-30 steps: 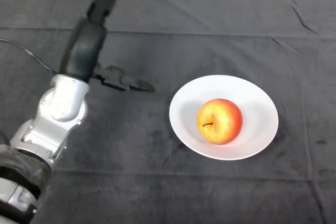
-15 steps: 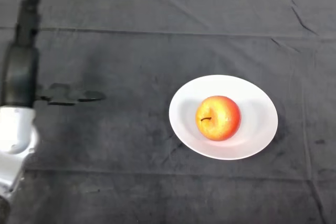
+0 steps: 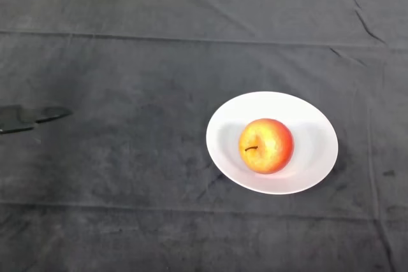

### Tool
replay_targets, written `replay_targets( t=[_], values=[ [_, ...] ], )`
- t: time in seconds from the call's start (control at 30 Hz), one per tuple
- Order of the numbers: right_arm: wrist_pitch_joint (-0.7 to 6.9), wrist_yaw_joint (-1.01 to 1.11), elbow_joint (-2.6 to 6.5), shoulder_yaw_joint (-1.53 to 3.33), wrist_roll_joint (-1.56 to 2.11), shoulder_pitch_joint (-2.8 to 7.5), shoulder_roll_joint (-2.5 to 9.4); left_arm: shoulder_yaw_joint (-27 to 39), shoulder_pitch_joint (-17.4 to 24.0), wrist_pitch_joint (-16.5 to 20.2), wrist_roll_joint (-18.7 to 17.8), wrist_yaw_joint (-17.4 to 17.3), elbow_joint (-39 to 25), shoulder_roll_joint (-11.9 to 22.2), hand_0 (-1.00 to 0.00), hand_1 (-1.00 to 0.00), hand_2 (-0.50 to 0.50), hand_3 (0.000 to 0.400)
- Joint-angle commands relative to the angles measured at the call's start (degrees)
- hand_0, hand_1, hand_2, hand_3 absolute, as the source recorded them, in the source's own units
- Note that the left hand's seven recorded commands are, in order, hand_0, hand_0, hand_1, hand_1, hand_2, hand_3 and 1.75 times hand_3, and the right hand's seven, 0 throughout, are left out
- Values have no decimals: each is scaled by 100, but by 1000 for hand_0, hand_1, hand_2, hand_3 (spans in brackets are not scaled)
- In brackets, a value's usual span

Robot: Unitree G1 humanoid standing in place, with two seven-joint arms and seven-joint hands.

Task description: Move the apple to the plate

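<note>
A red and yellow apple [image 3: 266, 146] sits stem up in the middle of a white plate [image 3: 312, 125], right of the table's centre. Only the black fingers of my left hand [image 3: 22, 119] show, at the view's left edge, far to the left of the plate. They are held straight and well above the cloth with nothing in them. The rest of the arm is out of view.
A dark wrinkled cloth [image 3: 159, 189] covers the whole table. Its far edge runs along the top of the view.
My left arm has drawn back to the left and almost out of view; one second ago it stood near the plate. The apple has stayed on the plate.
</note>
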Motion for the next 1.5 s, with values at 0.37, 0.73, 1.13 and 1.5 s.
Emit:
replay_targets(
  t=[0.37,0.73,1.13,1.5],
  values=[
    [11,6,40,-93,-60,-32,-150,962,552,-392,-338,165,305,526,0,0,0,0],
    [12,8,45,-95,-59,-34,-152,1573,818,-427,-450,374,304,503,0,0,0,0],
    [13,9,49,-96,-58,-35,-154,1851,745,-576,-289,507,503,323,0,0,0,0],
    [14,12,55,-97,-59,-37,-157,1979,621,-610,-188,421,742,287,0,0,0,0]
  ],
)
